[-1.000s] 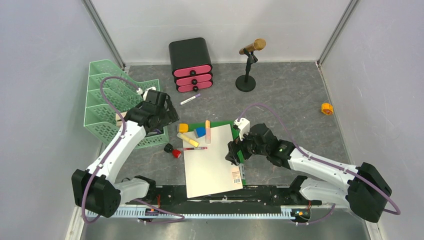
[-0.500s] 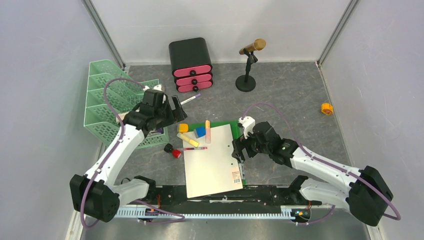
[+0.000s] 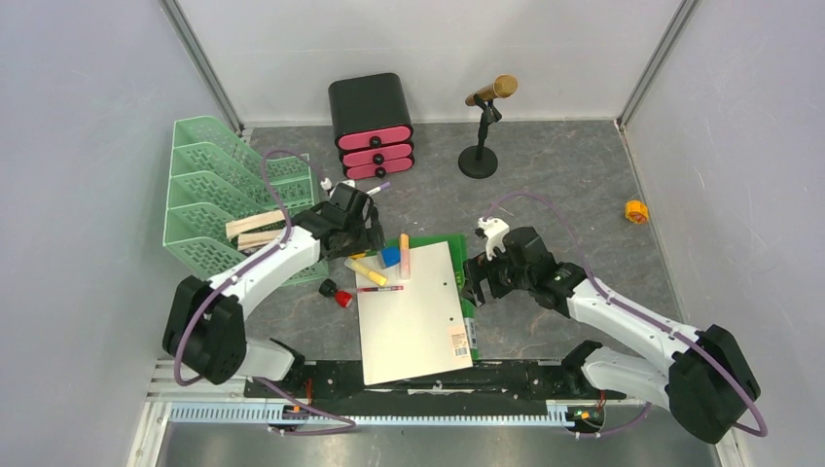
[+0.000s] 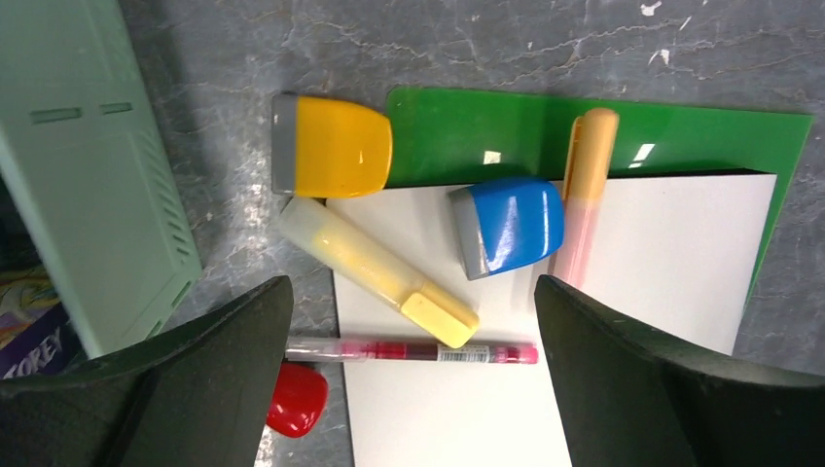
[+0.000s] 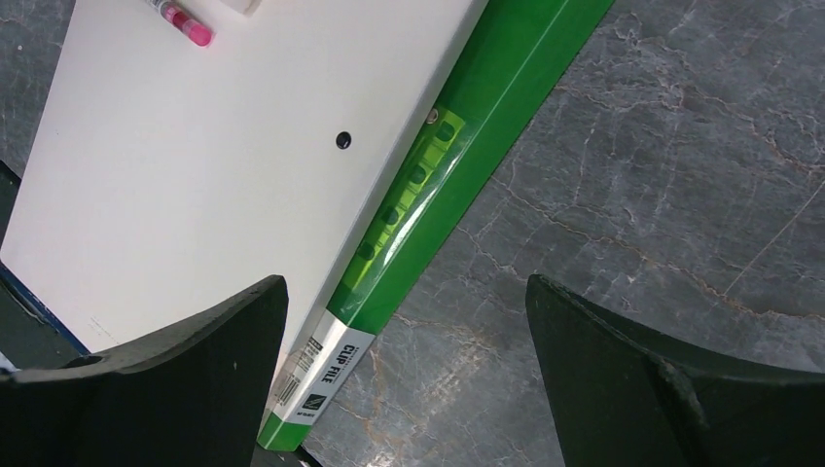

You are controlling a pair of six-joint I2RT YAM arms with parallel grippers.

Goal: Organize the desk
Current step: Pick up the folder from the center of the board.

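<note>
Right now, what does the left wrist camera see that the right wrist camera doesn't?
Only left wrist: the yellow block, blue block, yellow highlighter, orange highlighter, red cap and mint-green tray.
Only right wrist: the CLIP FILE label and green clip rail.
Both: the white sheet, green clip file, pink pen and marbled desk.

The desk [image 3: 574,185] is dark grey with pale marble veins. At upper left, the tray [image 3: 199,190] is mint green with slotted walls. The drawer box [image 3: 368,102] is black with pink fronts. The microphone [image 3: 492,89] is gold and its stand [image 3: 478,161] black. The sheet [image 3: 409,321] is white, the folder [image 4: 467,136] green. The yellow block [image 4: 336,146] and blue block [image 4: 511,222] each have a grey end. The highlighter [image 4: 375,272] is pale yellow, the pen [image 4: 409,351] red-pink.
</note>
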